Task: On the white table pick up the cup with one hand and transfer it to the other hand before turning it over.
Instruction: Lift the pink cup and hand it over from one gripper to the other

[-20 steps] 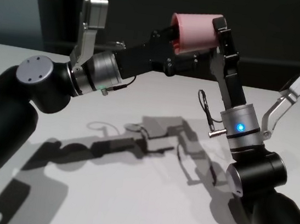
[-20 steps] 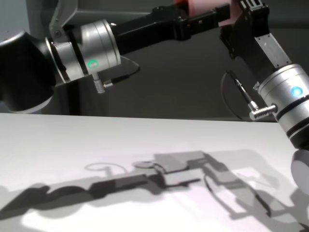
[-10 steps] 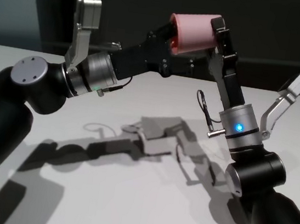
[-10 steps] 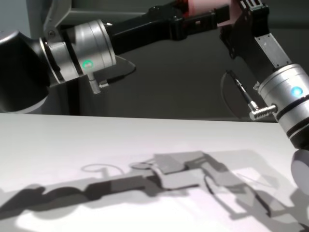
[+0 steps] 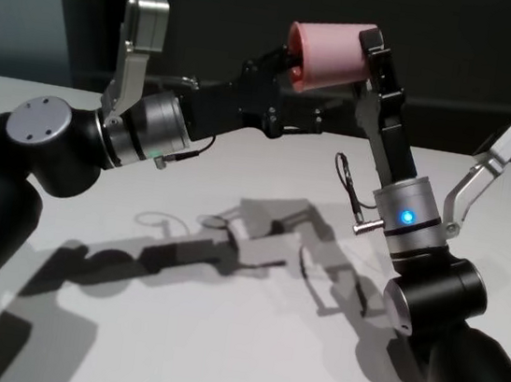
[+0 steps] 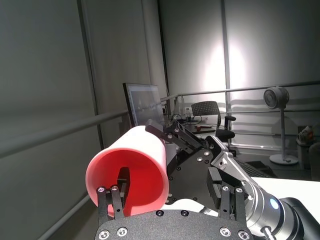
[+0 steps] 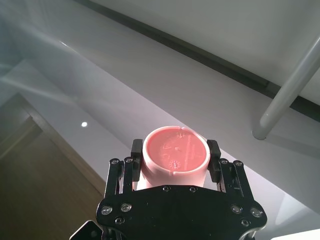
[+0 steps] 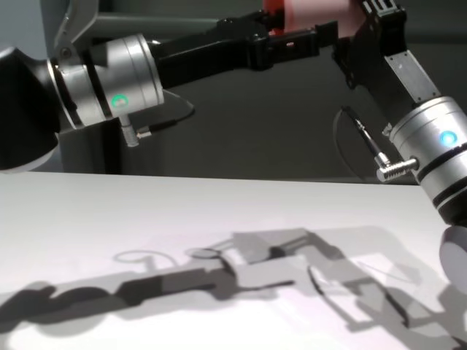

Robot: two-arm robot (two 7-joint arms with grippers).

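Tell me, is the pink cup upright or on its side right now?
On its side: the cup lies horizontal in the right gripper, rim toward the left gripper.

— Held above the white surface (image 5: 217, 337)?
— Pink cup (image 5: 330, 55), lying sideways, clamped at its base by the right end effector (image 5: 365, 62).
— And at the rim?
— Left end effector (image 5: 288, 87), spread wide, just beside the rim.

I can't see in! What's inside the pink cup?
One black finger of the open left gripper sits inside the cup; its deepest part is shadowed.
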